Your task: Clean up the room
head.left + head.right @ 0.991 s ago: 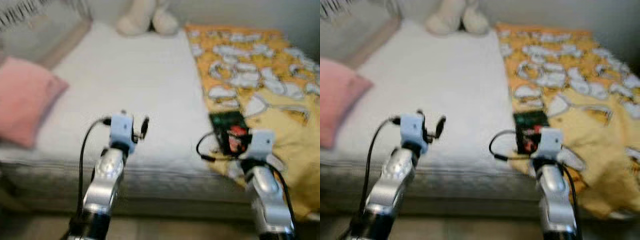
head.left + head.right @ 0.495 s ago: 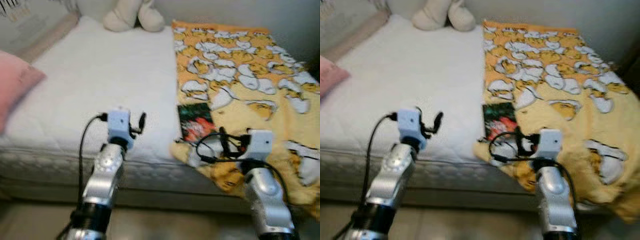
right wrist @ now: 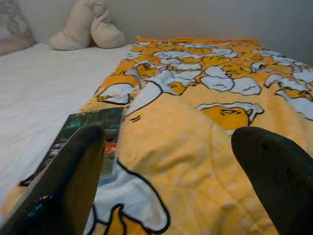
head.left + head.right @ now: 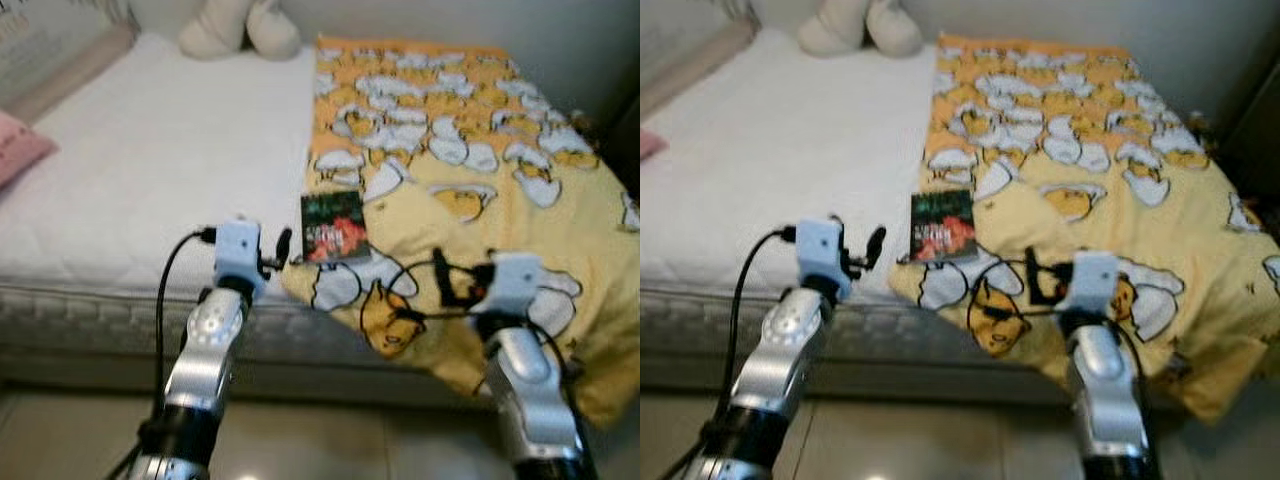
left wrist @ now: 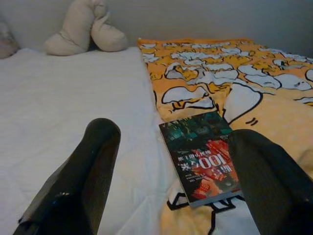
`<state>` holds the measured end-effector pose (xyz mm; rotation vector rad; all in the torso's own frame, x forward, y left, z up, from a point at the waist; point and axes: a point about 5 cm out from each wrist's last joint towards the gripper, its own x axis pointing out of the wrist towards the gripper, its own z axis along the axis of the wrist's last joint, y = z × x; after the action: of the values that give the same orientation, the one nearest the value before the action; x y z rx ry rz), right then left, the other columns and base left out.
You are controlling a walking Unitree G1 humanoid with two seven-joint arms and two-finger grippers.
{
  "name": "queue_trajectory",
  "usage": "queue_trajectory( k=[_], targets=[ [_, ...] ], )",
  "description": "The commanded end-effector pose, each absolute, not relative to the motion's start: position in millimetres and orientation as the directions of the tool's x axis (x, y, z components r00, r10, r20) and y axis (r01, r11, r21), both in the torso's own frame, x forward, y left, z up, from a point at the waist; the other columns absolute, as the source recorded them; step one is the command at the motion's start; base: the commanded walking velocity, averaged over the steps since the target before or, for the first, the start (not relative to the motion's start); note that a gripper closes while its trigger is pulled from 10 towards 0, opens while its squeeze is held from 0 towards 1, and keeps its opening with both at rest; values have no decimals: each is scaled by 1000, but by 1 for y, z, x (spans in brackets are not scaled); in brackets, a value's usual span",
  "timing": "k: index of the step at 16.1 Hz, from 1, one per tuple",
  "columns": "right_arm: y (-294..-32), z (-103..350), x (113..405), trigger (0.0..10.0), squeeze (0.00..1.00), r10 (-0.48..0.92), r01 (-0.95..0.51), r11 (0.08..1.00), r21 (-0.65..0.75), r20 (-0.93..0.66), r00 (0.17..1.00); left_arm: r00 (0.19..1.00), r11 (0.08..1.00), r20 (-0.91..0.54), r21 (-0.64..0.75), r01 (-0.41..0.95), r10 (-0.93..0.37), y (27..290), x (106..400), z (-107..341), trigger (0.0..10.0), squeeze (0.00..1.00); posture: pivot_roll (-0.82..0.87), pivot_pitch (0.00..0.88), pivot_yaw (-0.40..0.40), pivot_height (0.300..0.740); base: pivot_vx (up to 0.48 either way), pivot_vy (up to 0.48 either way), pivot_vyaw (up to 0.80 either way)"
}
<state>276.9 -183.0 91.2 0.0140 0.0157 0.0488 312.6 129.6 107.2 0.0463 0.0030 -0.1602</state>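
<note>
Two tools up, both spread wide & empty: left tool [image 5: 171,171] faces the book [image 4: 334,227], which lies on the bed [image 4: 150,170] at the yellow blanket [image 4: 470,190] edge, near the mattress front. You'll want the left lined up w/ the book's near short edge, coming in low. Right tool [image 3: 166,181] hovers over blanket; keep it clear.

One bed [image 4: 150,190] with a white mattress carries one yellow blanket [image 4: 480,180] printed with a repeated cartoon pattern, and one dark-covered book [image 4: 333,227] lies at the blanket's edge. One cream plush toy [image 4: 238,27] sits at the far end, though it may be two soft pieces pressed together, since the picture is blurred there. One pink pillow [image 4: 20,148] shows at the bed's left side, and two grippers reach forward, the left gripper [image 4: 272,258] and the right gripper [image 4: 455,285], each with two black fingers spread apart.
</note>
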Motion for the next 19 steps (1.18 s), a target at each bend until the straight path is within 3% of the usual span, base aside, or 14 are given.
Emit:
queue_trajectory(
  k=[1,10,14,19],
  targets=[
    [-182,92,279,10000,0,51,-51,999,10,-13,999,989,988,13,54,145,-146,134,314,113,10000,0,-75,0,-7,740,458,0,0],
    [-181,90,277,10000,0,61,-60,998,9,-25,998,991,990,8,35,134,-134,137,312,112,10000,0,-75,0,-7,740,441,37,0],
    [-179,88,277,10000,0,69,-69,998,11,-44,997,989,988,-8,31,150,-150,136,311,111,10000,0,-72,0,-5,740,0,479,0],
    [-176,81,275,10000,0,73,-70,997,45,-72,995,981,978,1,80,194,-195,131,312,114,10000,0,-62,0,8,740,0,384,-694]
  ],
)
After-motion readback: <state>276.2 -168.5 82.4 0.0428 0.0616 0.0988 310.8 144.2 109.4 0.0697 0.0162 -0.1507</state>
